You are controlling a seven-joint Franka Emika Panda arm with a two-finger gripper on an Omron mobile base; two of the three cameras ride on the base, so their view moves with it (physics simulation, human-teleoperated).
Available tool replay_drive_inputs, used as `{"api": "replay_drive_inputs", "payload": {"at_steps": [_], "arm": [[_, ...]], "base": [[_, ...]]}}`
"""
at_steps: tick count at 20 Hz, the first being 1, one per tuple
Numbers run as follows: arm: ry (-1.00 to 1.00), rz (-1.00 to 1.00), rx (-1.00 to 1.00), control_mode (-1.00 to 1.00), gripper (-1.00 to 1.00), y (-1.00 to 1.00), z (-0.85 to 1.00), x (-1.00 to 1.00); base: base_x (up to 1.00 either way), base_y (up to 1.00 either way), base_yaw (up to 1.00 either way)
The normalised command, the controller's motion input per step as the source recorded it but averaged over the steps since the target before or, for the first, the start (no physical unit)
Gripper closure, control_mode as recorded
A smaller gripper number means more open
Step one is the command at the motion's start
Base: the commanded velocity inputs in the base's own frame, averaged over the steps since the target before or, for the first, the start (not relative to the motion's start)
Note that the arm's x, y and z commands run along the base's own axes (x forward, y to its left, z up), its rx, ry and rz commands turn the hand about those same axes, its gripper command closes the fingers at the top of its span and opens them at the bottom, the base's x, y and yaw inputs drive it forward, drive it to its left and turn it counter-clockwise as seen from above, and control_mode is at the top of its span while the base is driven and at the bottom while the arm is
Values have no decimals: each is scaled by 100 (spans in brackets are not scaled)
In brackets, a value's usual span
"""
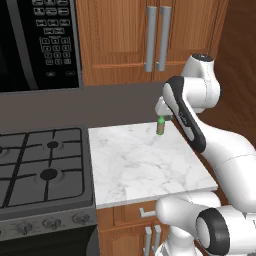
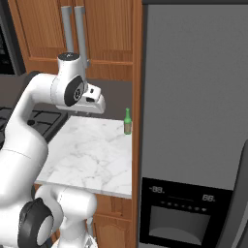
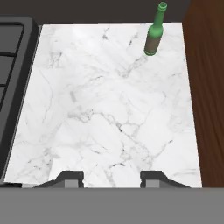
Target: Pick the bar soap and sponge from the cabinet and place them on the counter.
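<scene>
Overhead, the two-finger gripper [image 3: 111, 177] hangs with jaws parted and empty above the white grey-veined marble counter [image 3: 105, 113], brown wooden cabinet [image 1: 125, 35] doors closed.

Two rear cameras flank the arm, looking forward and down at the counter [image 1: 145, 165], while the hand camera looks steeply down on the same marble from nearer.

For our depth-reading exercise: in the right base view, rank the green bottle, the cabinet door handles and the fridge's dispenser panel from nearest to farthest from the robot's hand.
1. Green bottle, right of the hand, on the counter.
2. Cabinet handles, above.
3. Dispenser panel, lower right.
</scene>
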Motion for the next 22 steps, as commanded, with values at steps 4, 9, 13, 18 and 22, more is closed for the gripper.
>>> {"api": "replay_drive_inputs", "payload": {"at_steps": [4,9,13,18,22], "arm": [[0,0,0,-100,-100,0,0,-3],[-6,0,0,-100,-100,0,3,-10],[-13,0,0,-100,-100,0,20,-15],[-15,0,0,-100,-100,0,24,-19],[-15,0,0,-100,-100,0,18,-11]], "base": [[0,0,0],[0,0,0],[0,0,0],[0,0,0],[0,0,0]]}}
